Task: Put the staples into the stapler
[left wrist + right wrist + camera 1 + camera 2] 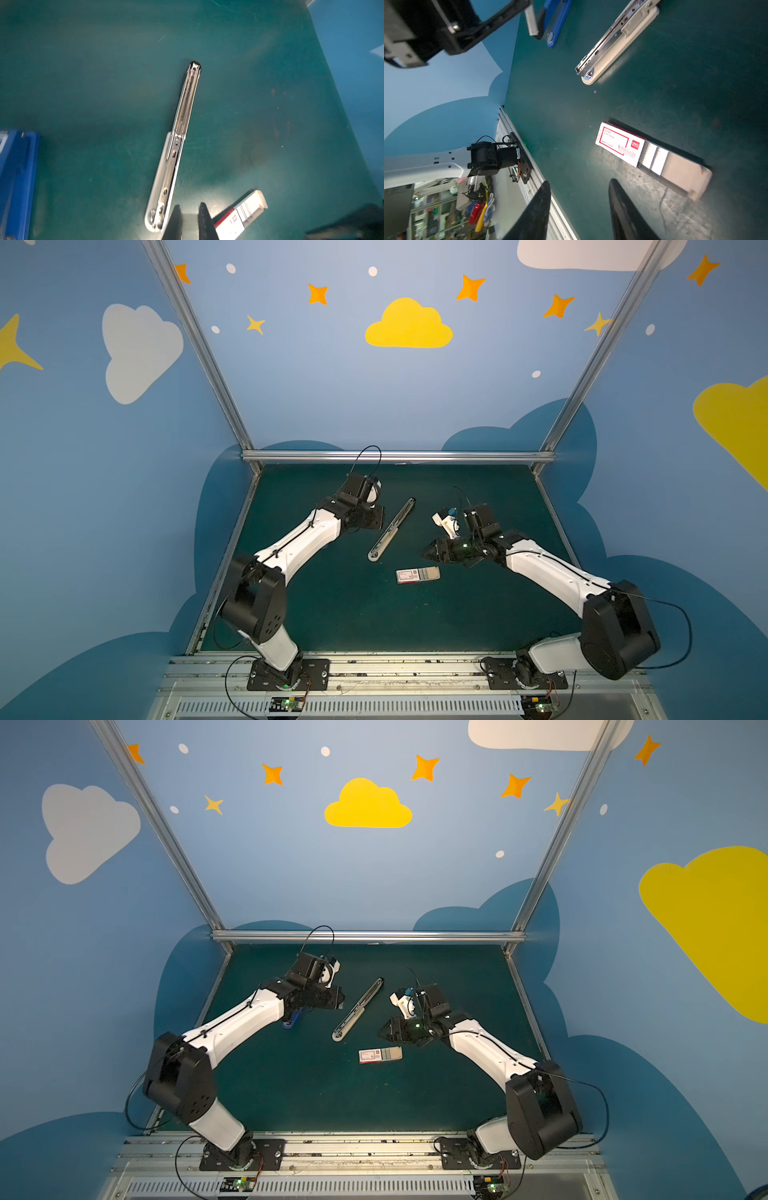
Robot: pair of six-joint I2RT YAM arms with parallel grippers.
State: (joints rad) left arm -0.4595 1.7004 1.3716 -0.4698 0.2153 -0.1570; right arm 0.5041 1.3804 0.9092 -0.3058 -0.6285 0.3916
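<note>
The stapler [390,529] [357,1009] lies opened flat mid-table, beige, its metal channel [182,108] bare. My left gripper [189,205] hovers just left of it, shut on a short grey strip of staples [189,224], which also shows at that gripper's tip in the right wrist view [532,20]. The white-and-red staple box [417,575] [380,1055] rests nearer the front, its beige tray slid out with silvery rows of staples [654,158] showing. My right gripper [579,182] [426,551] hangs above and right of the box, open, nothing between its fingers.
A blue stapler-like object [291,1019] [16,182] lies under the left arm, left of the beige stapler [616,41]. An aluminium rail [395,456] borders the dark green mat [332,614] at the back, blue walls at the sides.
</note>
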